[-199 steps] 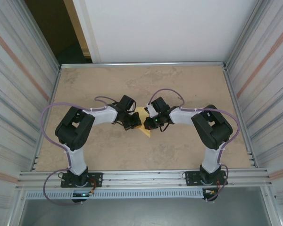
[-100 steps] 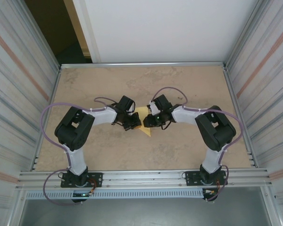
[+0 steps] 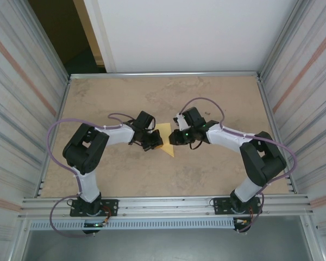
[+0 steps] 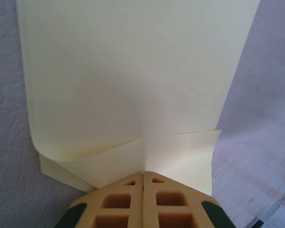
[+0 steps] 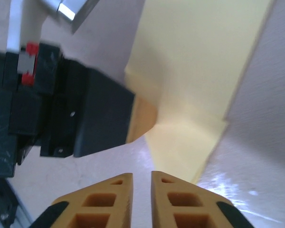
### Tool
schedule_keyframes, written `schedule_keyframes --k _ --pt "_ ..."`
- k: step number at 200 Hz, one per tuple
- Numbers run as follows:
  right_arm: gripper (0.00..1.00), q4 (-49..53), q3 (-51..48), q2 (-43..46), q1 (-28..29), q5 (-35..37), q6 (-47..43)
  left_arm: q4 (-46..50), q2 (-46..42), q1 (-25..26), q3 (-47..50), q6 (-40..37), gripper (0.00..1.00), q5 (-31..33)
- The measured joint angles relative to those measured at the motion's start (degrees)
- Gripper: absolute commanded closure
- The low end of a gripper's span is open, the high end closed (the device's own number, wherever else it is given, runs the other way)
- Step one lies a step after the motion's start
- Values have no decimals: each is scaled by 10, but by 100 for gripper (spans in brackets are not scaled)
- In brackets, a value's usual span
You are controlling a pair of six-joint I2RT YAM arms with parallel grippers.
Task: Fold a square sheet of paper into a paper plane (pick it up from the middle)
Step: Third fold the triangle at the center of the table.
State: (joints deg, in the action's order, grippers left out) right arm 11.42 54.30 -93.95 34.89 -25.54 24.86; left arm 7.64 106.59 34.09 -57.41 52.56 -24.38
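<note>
The pale yellow sheet of paper (image 3: 165, 136) lies partly folded at the table's middle, with one layer doubled over another (image 4: 133, 71). My left gripper (image 3: 154, 142) is shut on its near edge, the two tan fingertips pressed together on the fold (image 4: 143, 174). My right gripper (image 3: 174, 137) sits just right of the paper, low over the table. Its jaws (image 5: 142, 176) stand a narrow gap apart with nothing between them, and bare table shows through. In the right wrist view the paper (image 5: 194, 71) lies just ahead, beside the left gripper's black body (image 5: 85, 114).
The tan tabletop (image 3: 217, 168) is ringed by a metal rail and corrugated walls (image 3: 304, 81). Both arms bend inward, wrists almost touching at the centre. Purple cables loop off each arm (image 3: 57, 130).
The right arm's elbow has swung out to the right, and its gripper has drawn back a little from over the paper. The left gripper and the paper have stayed put.
</note>
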Motion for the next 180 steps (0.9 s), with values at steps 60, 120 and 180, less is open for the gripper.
schedule_keyframes --k 60,120,180 --pt "89 2 14 -74 26 -29 1 -1 0 0 0 0 94 0" --pt "90 3 25 -92 25 -30 0 -1 0 0 0 0 94 0" --pt "90 7 25 -106 25 -28 0 -1 -1 0 0 0 94 0"
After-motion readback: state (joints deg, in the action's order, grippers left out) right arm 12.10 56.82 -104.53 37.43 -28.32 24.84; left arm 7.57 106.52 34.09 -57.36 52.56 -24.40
